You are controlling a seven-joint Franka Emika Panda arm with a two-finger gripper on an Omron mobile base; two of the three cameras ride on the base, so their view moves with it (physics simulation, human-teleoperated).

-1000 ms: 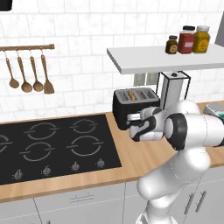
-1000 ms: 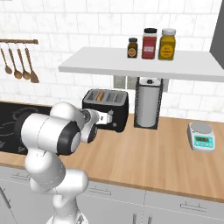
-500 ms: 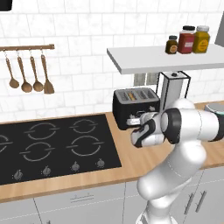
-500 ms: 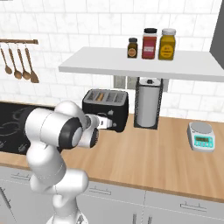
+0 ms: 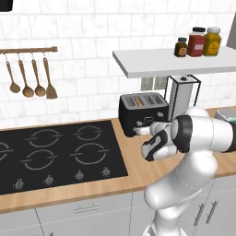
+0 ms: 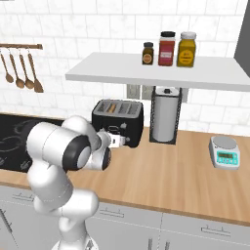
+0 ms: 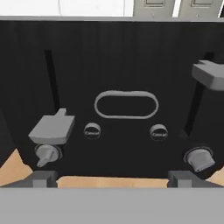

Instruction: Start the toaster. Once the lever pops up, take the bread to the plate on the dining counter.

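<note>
Toaster (image 5: 143, 112), black, four-slot, on the wood worktop (image 6: 195, 171) against the tiled wall, between hob (image 5: 55, 154) and paper-towel holder (image 6: 165, 118); bread (image 5: 137, 100) sits as a tan strip in one slot, seen from above in both base views. Hand view alone gives the front panel: oval mark (image 7: 126, 104), two round buttons, two knobs, left lever (image 7: 51, 128) low in its track, right lever (image 7: 210, 75) high. Gripper (image 7: 113, 179) faces that panel just short of it, fingers spread wide, nothing between them; shelf (image 6: 161, 73) above carries three jars.
</note>
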